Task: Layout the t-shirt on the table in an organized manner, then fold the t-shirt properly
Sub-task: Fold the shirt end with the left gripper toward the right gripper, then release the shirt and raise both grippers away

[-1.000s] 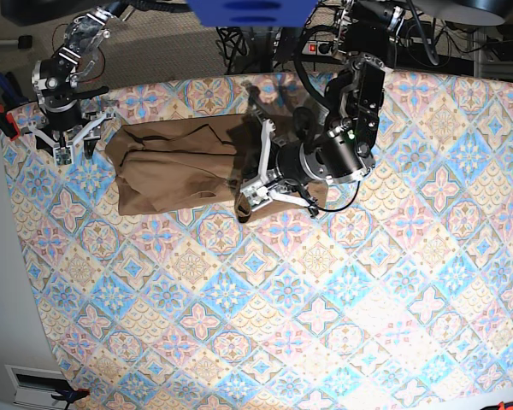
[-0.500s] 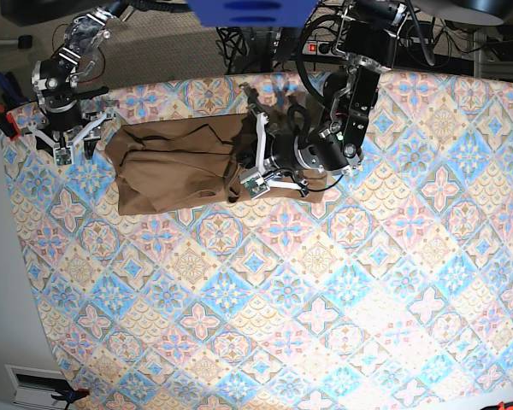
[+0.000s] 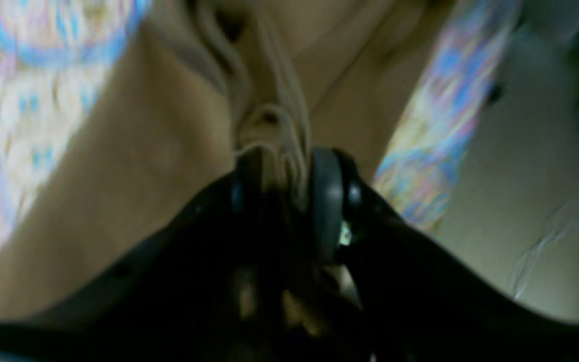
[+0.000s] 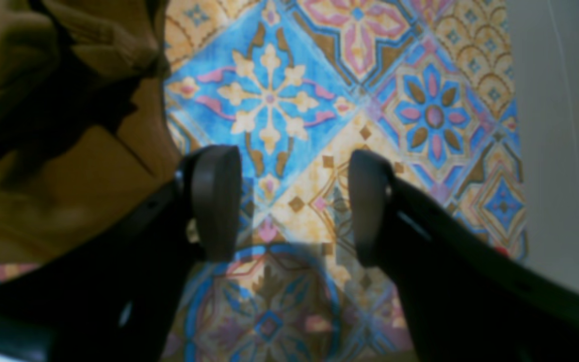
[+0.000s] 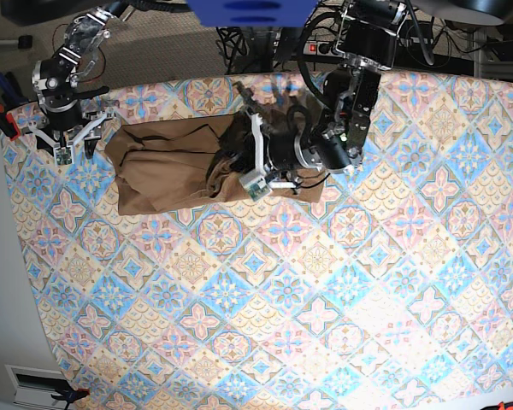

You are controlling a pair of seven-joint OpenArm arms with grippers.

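Observation:
The tan-brown t-shirt (image 5: pixel 171 166) lies bunched near the far edge of the patterned table (image 5: pixel 282 290). My left gripper (image 5: pixel 250 175) is over the shirt's middle; in the left wrist view (image 3: pixel 285 173) it is shut on a gathered fold of the t-shirt (image 3: pixel 169 151). My right gripper (image 5: pixel 68 145) hovers just past the shirt's left end. In the right wrist view (image 4: pixel 289 201) it is open and empty over the table (image 4: pixel 319 100), with the t-shirt (image 4: pixel 43 125) to its left.
Cables and a power strip (image 5: pixel 321 47) lie beyond the table's far edge. A pale floor strip (image 5: pixel 0 256) runs along the table's left side. An orange clamp (image 5: pixel 7 120) sits at the far left corner.
My left gripper has carried its pinched fold of shirt leftward across the garment, folding the right part over. The right arm has stayed still.

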